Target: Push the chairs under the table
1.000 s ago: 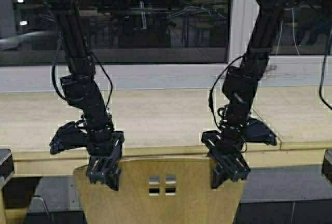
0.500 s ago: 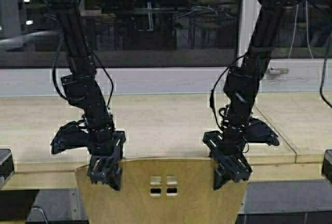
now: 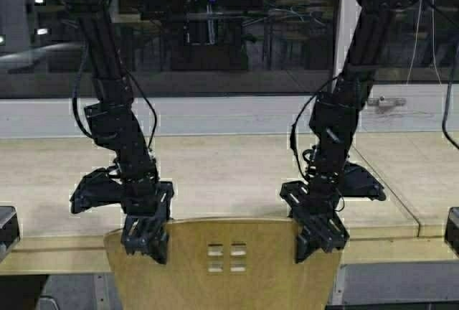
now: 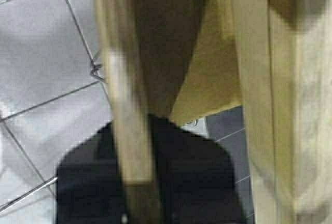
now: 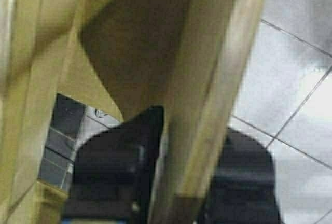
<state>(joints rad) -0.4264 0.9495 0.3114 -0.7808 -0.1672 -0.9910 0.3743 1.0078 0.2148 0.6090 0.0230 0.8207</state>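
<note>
Nearest the camera in the high view, one yellow chair (image 3: 226, 263) stands with its curved backrest facing the robot, four small square cutouts in the middle, its top edge right at the front edge of the tabletop (image 3: 215, 174). The left tool (image 3: 145, 237) sits over the backrest's left upper corner and the right tool (image 3: 320, 236) over the right upper corner.

The wrist views give what the high view cannot (the fingers from close up). In the left wrist view the backrest's thin edge (image 4: 127, 110) runs between two dark fingers (image 4: 197, 182), so the left tool is clenched on the chair. In the right wrist view the same edge (image 5: 207, 110) passes between the dark fingers (image 5: 116, 167), the right tool gripping it too. Both wrist views also show the grey tiled floor (image 4: 41, 53) below, hidden from above by the chair and tabletop.

Beyond the chair, the long beige tabletop stretches across the whole width, a seam (image 3: 391, 188) cutting it on the right. Dark objects (image 3: 7, 227) sit at the far left and far right edges, too cropped to identify. Behind the tabletop runs a pale sill and a dark window (image 3: 215, 30) full of reflections.
</note>
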